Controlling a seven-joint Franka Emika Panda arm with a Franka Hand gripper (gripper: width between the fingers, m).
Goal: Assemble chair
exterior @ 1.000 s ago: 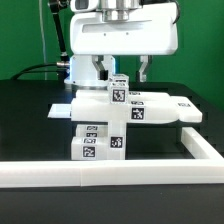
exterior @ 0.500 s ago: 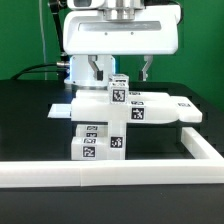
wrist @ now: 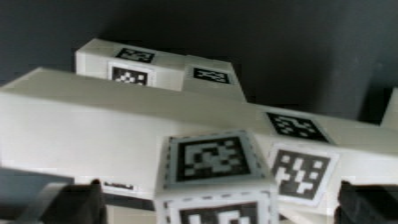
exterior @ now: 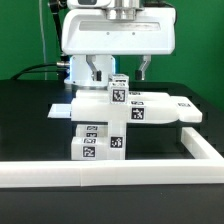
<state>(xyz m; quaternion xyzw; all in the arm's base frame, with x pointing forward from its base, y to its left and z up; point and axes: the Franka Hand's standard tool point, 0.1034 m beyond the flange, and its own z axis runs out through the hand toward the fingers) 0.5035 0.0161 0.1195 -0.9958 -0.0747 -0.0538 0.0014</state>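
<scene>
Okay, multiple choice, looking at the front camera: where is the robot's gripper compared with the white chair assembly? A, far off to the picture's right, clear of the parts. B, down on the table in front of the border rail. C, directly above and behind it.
C: the gripper hangs just over the back of the chair assembly, its fingers reaching down behind the tagged blocks.

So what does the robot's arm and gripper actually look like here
The hand is a boxy white housing with rounded corners, topped by a grey metallic cylindrical wrist section. Below it hang two slim dark fingers, the gripper. A black cable trails across the table on the exterior view's left. No markings are legible.
</scene>
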